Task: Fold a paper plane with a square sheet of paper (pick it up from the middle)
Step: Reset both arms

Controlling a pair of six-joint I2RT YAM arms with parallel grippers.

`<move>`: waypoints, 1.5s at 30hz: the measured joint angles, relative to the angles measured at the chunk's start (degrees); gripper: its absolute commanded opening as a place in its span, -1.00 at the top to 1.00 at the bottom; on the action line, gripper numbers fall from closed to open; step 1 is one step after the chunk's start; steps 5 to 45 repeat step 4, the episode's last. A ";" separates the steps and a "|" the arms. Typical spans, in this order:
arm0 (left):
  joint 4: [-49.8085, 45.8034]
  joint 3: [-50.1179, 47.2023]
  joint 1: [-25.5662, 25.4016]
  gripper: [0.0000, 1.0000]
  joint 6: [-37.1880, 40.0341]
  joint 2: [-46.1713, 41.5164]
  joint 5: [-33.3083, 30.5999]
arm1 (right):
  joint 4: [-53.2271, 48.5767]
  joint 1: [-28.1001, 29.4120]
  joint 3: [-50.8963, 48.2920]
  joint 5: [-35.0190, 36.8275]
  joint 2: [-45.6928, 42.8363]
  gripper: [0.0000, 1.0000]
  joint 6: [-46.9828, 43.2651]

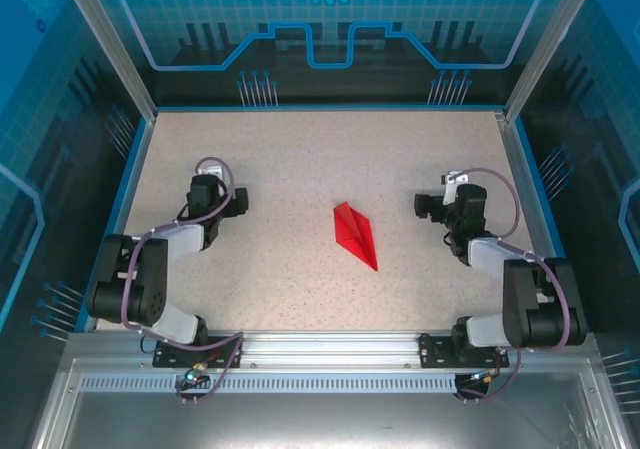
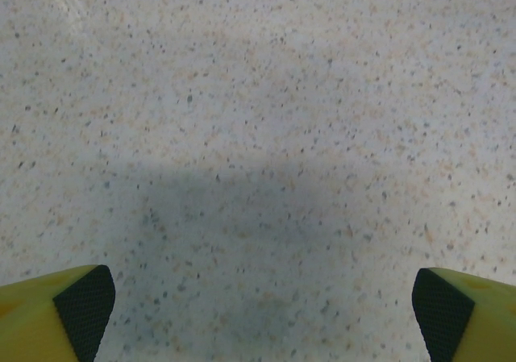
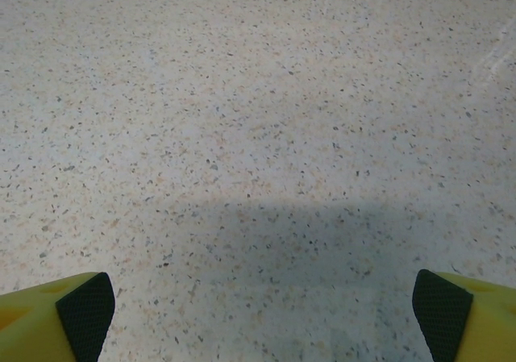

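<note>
Paper plane (image 1: 355,234), seen from my overhead camera: a slim red dart lying flat on the speckled surface (image 1: 300,149), roughly midway between the two arms and well apart from both. Its sharp nose points toward the near right and its wider tail toward the far left, with a crease running along its length. The left hand (image 1: 207,194) sits over the left part of the surface and the right hand (image 1: 455,207) over the right part. From up here I cannot judge how their jaws stand.

On the left wrist camera I see the left hand (image 2: 264,307) spread wide and gripping nothing. Its yellow fingers (image 2: 40,322) with black pads (image 2: 85,307) sit at the bottom corners, with speckled surface and a soft shadow between them.

On the right wrist camera the right hand (image 3: 264,307) is spread just as wide, also gripping nothing. Its yellow fingers (image 3: 476,318) and black pads (image 3: 442,309) are in the bottom corners, above shadowed speckled surface.
</note>
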 measured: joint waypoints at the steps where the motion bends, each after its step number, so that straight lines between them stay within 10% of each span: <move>1: 0.44 0.11 0.00 -0.98 0.04 0.24 0.02 | 0.72 0.00 0.00 -0.31 0.52 -0.98 -0.15; 45: 1.36 0.15 0.00 -0.97 0.07 0.33 0.04 | 1.86 0.00 0.04 -0.83 1.40 -0.98 -0.37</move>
